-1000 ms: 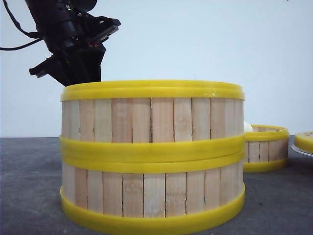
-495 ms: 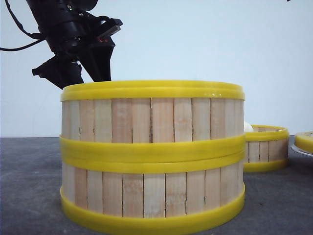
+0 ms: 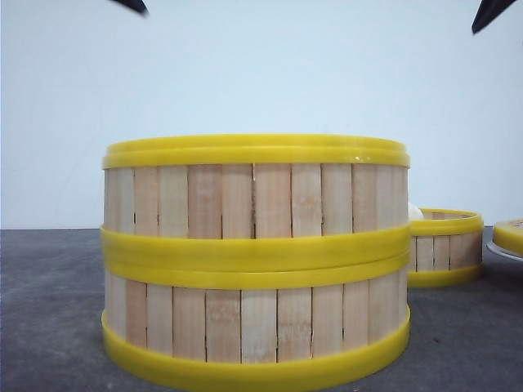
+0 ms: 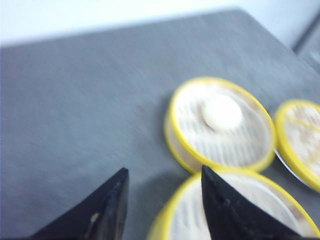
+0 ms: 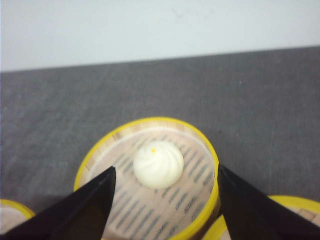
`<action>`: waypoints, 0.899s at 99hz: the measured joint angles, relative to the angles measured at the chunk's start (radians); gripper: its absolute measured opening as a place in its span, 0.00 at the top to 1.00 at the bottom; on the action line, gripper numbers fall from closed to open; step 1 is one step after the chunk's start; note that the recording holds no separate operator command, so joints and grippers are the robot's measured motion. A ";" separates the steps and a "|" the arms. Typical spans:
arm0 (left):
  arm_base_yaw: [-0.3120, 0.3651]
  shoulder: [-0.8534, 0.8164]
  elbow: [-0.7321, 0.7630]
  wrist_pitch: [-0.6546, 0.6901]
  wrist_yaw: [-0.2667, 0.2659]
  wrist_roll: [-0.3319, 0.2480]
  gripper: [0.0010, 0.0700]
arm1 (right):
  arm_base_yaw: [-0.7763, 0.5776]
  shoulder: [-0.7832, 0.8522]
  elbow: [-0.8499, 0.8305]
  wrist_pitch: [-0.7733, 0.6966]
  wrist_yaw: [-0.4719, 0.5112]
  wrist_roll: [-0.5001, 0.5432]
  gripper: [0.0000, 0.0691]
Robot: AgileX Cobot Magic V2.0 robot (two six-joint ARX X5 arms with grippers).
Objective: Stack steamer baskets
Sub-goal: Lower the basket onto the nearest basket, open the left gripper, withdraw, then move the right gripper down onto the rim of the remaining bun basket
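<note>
1. Two round low steamer baskets with pale vertical bamboo slats and thick yellow plastic rims stand stacked on the dark grey table [image 3: 49, 310], near the camera at the centre of the front view: the upper basket [image 3: 255, 192] sits squarely on the lower basket [image 3: 255, 322], rims touching.
2. A third steamer basket of the same kind [image 3: 445, 245] stands alone on the table, farther back and to the right of the stack, apart from it.
3. This third basket holds a white round bun [image 5: 158, 164] with a small orange dot on top, lying on its slatted floor.
4. At the far right edge, a flat yellow lid [image 3: 509, 235] shows only in part.
5. The left gripper [image 4: 162, 200] is raised above the table, its black fingers spread apart and holding nothing; the left wrist view is blurred.
6. The right gripper [image 5: 165, 200] hovers above the third basket, fingers wide apart and empty, one on either side of the basket in its view.
7. In the front view only dark fingertips of both grippers show at the top edge.
</note>
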 joint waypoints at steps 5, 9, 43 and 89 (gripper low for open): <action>0.000 -0.041 -0.019 0.033 -0.035 0.000 0.62 | 0.000 0.030 0.017 -0.009 0.000 0.000 0.43; 0.000 -0.081 -0.049 0.065 -0.058 0.000 0.62 | 0.000 0.058 0.039 -0.018 0.000 -0.002 0.43; -0.012 -0.494 -0.549 0.262 -0.108 -0.034 0.62 | 0.000 0.356 0.283 -0.168 0.019 -0.044 0.43; -0.031 -0.974 -0.702 0.107 -0.102 -0.101 0.62 | -0.061 0.683 0.353 -0.170 0.023 -0.045 0.43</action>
